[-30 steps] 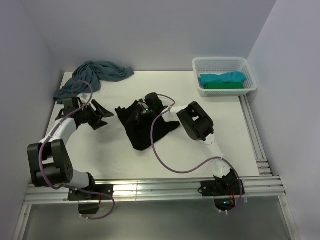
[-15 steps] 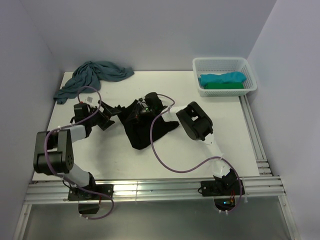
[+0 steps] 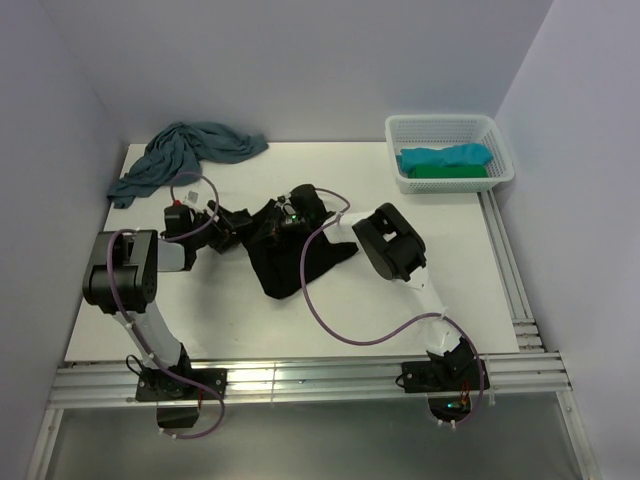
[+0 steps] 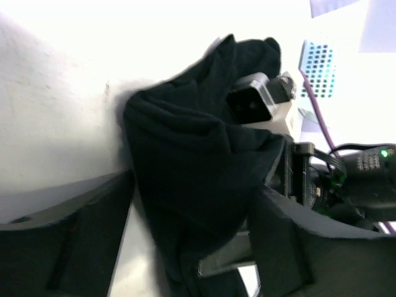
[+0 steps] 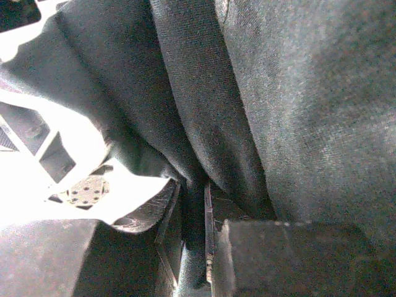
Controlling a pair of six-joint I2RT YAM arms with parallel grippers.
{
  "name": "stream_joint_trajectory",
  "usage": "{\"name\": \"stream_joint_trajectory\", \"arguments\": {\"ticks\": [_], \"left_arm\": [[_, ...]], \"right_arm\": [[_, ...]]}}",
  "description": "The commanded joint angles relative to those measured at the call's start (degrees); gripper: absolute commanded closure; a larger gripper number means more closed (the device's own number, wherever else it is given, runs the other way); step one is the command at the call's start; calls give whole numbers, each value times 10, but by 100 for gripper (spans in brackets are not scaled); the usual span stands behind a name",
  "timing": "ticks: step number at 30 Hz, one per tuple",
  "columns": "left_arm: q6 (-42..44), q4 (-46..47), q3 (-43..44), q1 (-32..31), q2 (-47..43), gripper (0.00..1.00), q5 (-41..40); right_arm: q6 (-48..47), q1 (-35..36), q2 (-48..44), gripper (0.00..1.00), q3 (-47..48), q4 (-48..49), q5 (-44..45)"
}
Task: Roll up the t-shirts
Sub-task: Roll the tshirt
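Note:
A black t-shirt (image 3: 287, 262) lies crumpled mid-table. My right gripper (image 3: 281, 223) is shut on a fold at its far edge; in the right wrist view the black cloth (image 5: 247, 93) is pinched in the narrow slit of the right gripper (image 5: 193, 247). My left gripper (image 3: 236, 222) is open at the shirt's left edge. In the left wrist view, the left gripper (image 4: 192, 247) has its wide-spread fingers (image 4: 68, 241) on either side of the bunched black cloth (image 4: 198, 167). A dusty-blue t-shirt (image 3: 190, 150) lies heaped at the back left. Turquoise (image 3: 445, 157) and green (image 3: 447, 172) t-shirts lie rolled in the basket.
A white mesh basket (image 3: 440, 122) stands at the back right corner. A purple cable (image 3: 330, 320) loops over the table from the right arm. Side walls close in on both sides, and an aluminium rail (image 3: 300, 375) runs along the near edge.
My left gripper has travelled right from the table's left side to the black shirt's left edge, its jaws now astride the cloth. The right gripper has kept its grip and place.

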Motion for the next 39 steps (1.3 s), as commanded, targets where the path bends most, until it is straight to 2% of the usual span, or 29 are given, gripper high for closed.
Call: {"name": "stream_joint_trajectory", "arguments": {"ticks": [1, 2, 4, 9, 10, 11, 12, 13, 14, 17, 21, 28, 32, 39], "left_arm": [[5, 25, 21, -9, 23, 26, -19], [7, 18, 25, -18, 26, 39, -26], [11, 0, 35, -22, 33, 51, -33], [1, 13, 43, -26, 46, 66, -35], [4, 10, 45, -29, 48, 67, -39], [4, 5, 46, -30, 49, 75, -41], [5, -1, 52, -31, 54, 77, -46], [6, -16, 57, -31, 55, 79, -48], [7, -26, 62, -31, 57, 79, -48], [15, -74, 81, -32, 54, 79, -69], [36, -135, 113, -34, 45, 78, -90], [48, -201, 147, -39, 46, 78, -106], [48, -201, 145, -43, 41, 78, -106], [47, -193, 136, -44, 34, 77, -99]], "right_arm": [[38, -4, 38, 100, -12, -75, -5], [37, -4, 39, 100, -11, -78, -5], [34, -3, 39, 100, -10, -81, -5], [30, -3, 39, 97, -7, -84, -10], [22, -3, 39, 94, -4, -87, -9], [16, -3, 35, 89, -4, -94, -9], [10, -3, 32, 76, -4, -97, -8], [-2, -3, 25, 67, -7, -100, -6], [-9, -3, 18, 52, -9, -104, -5], [-49, -2, -2, 35, -7, -136, 6], [-136, -1, -22, 30, 23, -210, 19], [-290, 1, -65, 28, 88, -429, 101], [-332, 1, -99, 23, 84, -472, 139], [-371, 1, -148, 23, 80, -503, 190]]}}
